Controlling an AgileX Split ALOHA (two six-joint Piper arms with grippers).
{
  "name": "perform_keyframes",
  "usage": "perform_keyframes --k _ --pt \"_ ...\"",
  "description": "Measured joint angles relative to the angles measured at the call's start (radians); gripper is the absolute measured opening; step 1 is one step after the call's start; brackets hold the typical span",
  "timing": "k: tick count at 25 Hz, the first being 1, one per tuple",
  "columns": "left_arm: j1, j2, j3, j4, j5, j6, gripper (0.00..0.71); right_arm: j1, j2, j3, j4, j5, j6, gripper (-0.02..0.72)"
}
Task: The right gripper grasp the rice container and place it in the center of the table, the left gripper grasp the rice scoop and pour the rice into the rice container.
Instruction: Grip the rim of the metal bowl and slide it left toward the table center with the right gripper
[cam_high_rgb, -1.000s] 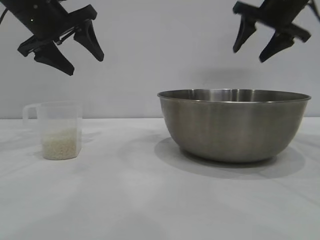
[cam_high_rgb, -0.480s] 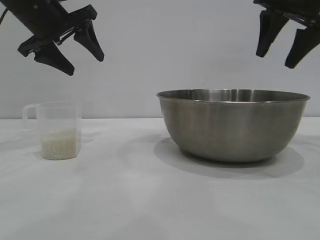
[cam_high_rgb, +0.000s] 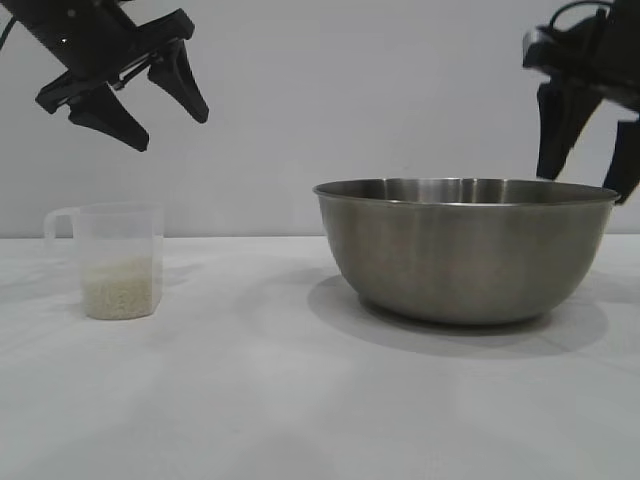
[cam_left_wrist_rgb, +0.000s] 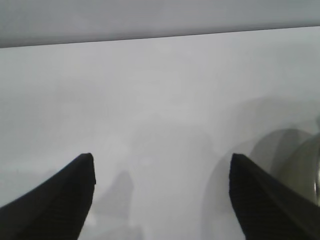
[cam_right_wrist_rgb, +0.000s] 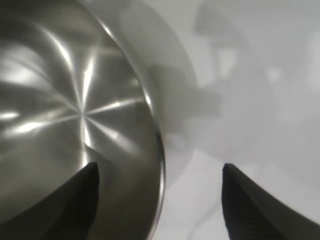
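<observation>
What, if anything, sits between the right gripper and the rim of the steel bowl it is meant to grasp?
Nothing visible. The right gripper hangs open above the steel bowl's right rim, one finger over the inside, the other outside. The wrist view shows the rim bare between them. The measuring cup stands far off.

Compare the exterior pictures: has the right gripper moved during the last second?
Yes. The right gripper has dropped from well above the rice container down to its rim at the right edge, jaws open astride it.

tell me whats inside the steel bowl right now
The rice container shows only bare shiny metal in the right wrist view; part of its floor lies outside that view. The rice sits in the rice scoop.
</observation>
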Motion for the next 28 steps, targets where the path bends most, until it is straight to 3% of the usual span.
perform_keyframes --k 3,6,10,12,13,28 --pt "0.0 0.0 0.0 0.0 0.0 0.0 0.491 0.0 0.038 0.004 0.045 -0.007 0.0 0.441" --pt "0.0 0.0 0.0 0.0 0.0 0.0 0.491 0.0 0.072 0.004 0.063 -0.011 0.0 0.319" --pt "0.0 0.0 0.0 0.0 0.0 0.0 0.491 0.0 0.08 0.004 0.063 -0.013 0.0 0.071" --pt "0.0 0.0 0.0 0.0 0.0 0.0 0.491 0.002 0.082 0.004 0.055 -0.019 -0.005 0.057" --pt "0.0 0.0 0.0 0.0 0.0 0.0 0.491 0.003 0.082 0.004 0.051 -0.023 -0.01 0.0" --pt "-0.001 0.0 0.0 0.0 0.001 0.0 0.491 0.198 0.082 0.004 0.046 -0.027 -0.023 0.0"
